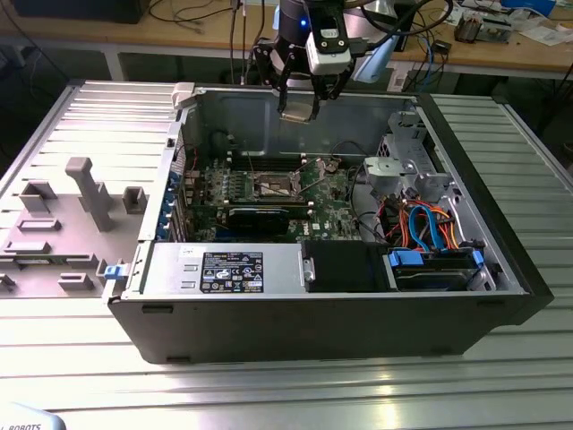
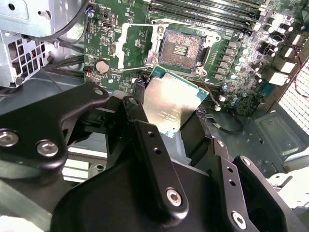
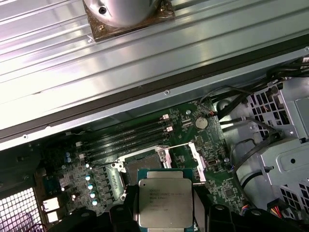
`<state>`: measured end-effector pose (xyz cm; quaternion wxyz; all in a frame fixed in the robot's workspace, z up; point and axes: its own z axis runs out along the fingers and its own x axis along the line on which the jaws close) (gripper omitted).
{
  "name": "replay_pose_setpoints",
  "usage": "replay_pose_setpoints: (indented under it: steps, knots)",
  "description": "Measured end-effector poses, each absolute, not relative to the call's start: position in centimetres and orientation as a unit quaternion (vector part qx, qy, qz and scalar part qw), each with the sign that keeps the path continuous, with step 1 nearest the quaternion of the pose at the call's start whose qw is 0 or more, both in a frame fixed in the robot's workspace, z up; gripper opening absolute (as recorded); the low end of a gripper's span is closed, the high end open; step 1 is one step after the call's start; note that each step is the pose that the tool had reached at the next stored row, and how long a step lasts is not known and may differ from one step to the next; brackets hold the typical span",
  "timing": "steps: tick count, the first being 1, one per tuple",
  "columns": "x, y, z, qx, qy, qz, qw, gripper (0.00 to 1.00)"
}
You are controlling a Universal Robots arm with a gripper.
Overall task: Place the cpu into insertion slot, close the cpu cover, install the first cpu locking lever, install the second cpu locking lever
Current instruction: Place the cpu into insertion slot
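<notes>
Above the open computer case (image 1: 313,324) on a ribbed metal table (image 1: 269,394), fingers (image 2: 147,145) clamped on the cpu (image 2: 171,104), cluttered workbench (image 1: 89,29) behind.

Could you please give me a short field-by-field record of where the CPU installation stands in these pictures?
held item: small flat square silver-topped cpu, clamped between the fingers of the black gripper
position: raised above the green motherboard inside the open dark metal computer case, not touching the board
insertion slot: square dark socket with silvery rim, empty
cpu cover: thin silvery metal frame, swung open beside the socket
progress: cpu not yet seated
</notes>
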<state>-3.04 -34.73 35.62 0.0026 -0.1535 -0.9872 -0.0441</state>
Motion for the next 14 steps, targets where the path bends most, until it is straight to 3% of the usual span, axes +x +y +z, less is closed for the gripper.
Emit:
replay_pose_setpoints:
  steps: [14]
  knots:
    - [-3.04, -34.73, 35.61, -0.177, -0.983, -0.044, 0.002, 0.54]
